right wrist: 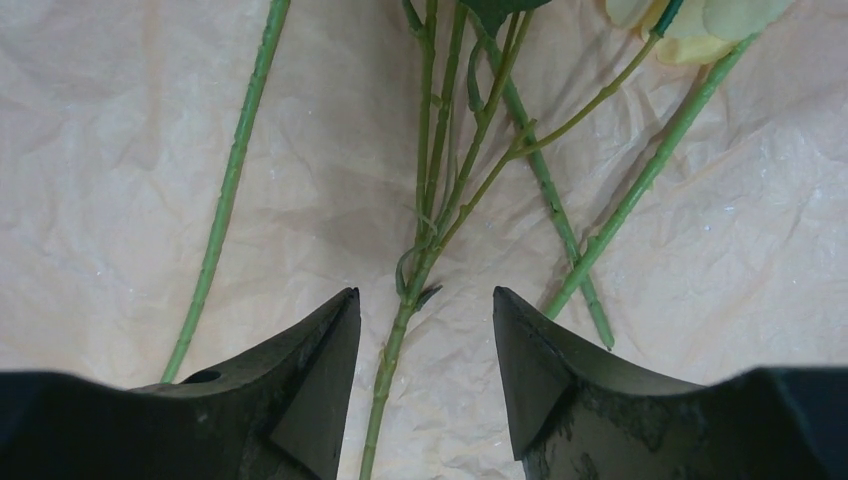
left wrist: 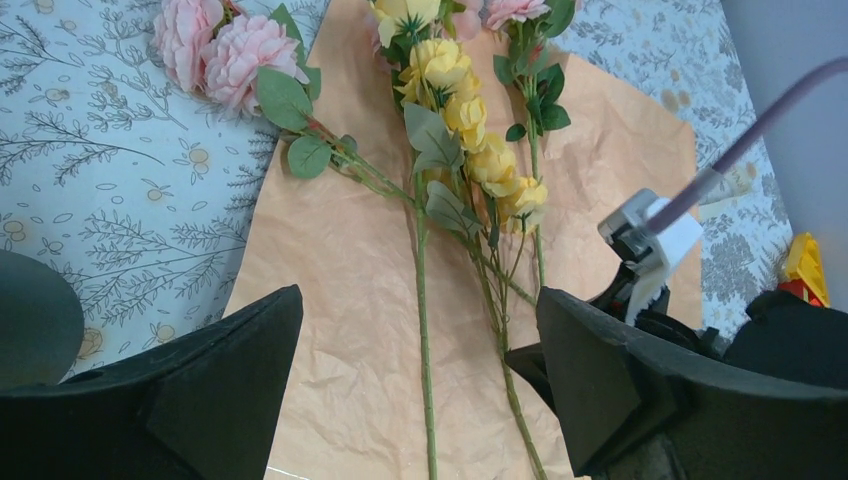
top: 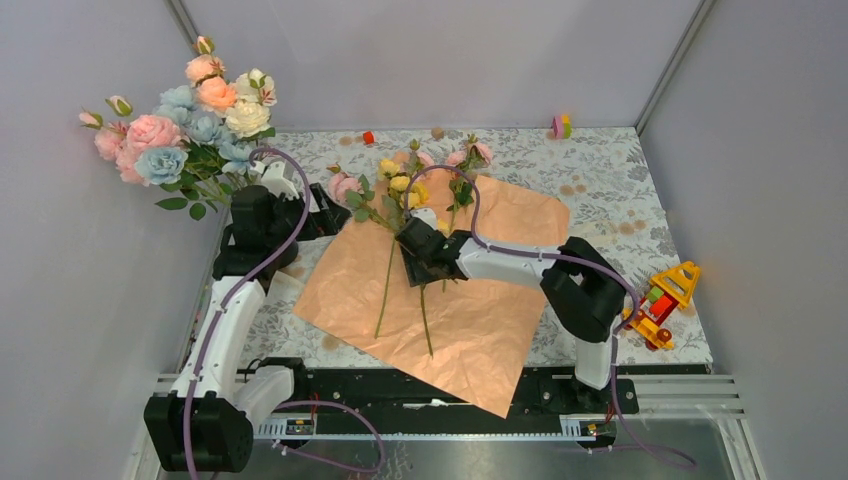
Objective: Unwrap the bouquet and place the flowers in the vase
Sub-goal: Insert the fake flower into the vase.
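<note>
Paper [top: 480,320] spread flat on table [top: 600,170]. Loose flowers [top: 400,190] lie across it, heads toward far edge, stems toward arms. Right gripper [right wrist: 425,300] low over stems, jaws apart. Thin green stem [right wrist: 397,335] runs between its fingers, clear of both. Left gripper [left wrist: 420,295] spread wide, empty, hovering near paper's left edge. Upright bunch [top: 190,110] stands at far left.
</note>
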`<state>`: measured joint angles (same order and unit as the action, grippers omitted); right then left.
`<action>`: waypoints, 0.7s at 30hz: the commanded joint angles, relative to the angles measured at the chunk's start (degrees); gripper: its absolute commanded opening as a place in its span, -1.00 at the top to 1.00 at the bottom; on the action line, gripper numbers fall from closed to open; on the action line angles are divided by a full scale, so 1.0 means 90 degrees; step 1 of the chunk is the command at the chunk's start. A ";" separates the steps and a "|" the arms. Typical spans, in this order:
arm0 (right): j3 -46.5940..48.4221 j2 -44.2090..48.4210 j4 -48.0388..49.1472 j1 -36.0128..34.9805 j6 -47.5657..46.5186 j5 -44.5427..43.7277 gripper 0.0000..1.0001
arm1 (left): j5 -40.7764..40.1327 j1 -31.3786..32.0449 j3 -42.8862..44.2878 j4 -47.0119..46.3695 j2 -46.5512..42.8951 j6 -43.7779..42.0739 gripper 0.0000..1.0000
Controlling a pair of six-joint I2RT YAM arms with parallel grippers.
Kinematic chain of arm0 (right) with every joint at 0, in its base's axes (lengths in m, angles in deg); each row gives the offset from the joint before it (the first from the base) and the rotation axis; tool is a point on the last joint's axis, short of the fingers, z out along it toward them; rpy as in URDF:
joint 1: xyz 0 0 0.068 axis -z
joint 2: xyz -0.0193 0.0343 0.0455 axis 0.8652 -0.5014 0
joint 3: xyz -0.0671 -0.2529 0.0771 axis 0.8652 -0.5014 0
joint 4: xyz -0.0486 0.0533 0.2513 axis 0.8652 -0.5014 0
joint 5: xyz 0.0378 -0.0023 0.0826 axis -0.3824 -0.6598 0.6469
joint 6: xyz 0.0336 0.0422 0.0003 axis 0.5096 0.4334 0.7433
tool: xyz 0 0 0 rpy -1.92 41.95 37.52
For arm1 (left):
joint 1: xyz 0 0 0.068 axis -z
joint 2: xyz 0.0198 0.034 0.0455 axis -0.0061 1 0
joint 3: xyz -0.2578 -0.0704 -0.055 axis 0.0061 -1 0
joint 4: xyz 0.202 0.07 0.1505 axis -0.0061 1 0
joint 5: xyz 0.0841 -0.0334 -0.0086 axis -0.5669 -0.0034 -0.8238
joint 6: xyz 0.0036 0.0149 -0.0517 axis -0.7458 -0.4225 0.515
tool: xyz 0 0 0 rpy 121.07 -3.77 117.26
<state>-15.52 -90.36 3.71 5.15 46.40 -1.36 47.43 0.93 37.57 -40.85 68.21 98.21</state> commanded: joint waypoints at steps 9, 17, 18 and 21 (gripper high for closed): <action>0.1043 -0.0880 -0.0679 -0.0038 -0.0221 -0.0490 -0.01 | -0.0083 0.0150 -0.0213 -0.0489 -0.0102 -0.0186 -0.86; 0.1126 -0.1126 -0.0736 -0.0012 -0.0181 -0.0609 0.13 | -0.0106 0.0150 -0.0272 -0.0555 -0.0090 -0.0137 -0.86; 0.1142 -0.1152 -0.0750 -0.0004 -0.0161 -0.0604 0.16 | -0.0104 0.0150 -0.0278 -0.0557 -0.0087 -0.0136 -0.86; 0.1149 -0.1214 -0.0752 0.0020 -0.0135 -0.0583 0.24 | -0.0139 0.0150 -0.0283 -0.0560 -0.0083 -0.0136 -0.86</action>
<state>-7.36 -100.00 -1.60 5.17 44.80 -4.47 46.82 2.15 35.39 -42.12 68.01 97.20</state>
